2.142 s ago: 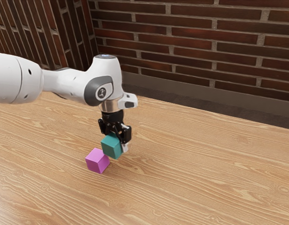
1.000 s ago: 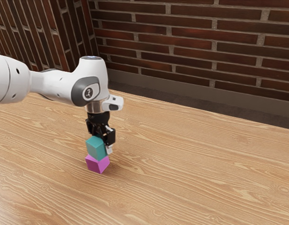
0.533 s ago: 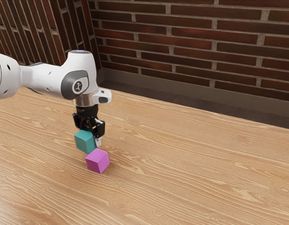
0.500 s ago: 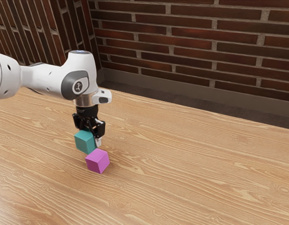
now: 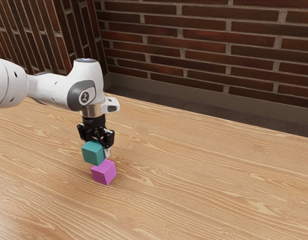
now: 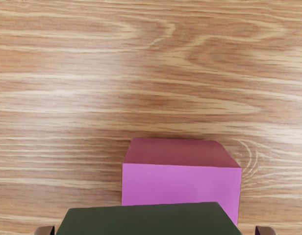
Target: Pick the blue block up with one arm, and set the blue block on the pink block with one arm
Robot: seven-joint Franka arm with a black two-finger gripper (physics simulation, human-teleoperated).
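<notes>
Gripper [image 5: 97,148] clamped on blue block [image 5: 93,153]. Since 0.5 s ago it moved back twd pink block [image 5: 104,172] and now sits close over it, offset slightly to exterior view's left. Not stacked yet; prob needs centering, then lower + release.

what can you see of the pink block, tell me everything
The pink block is a small cube, matte magenta-pink with sharp edges. It sits flat on the wooden table, one corner toward the exterior camera. The blue block hangs just above it, offset toward the exterior view's left; whether they touch is unclear.
</notes>
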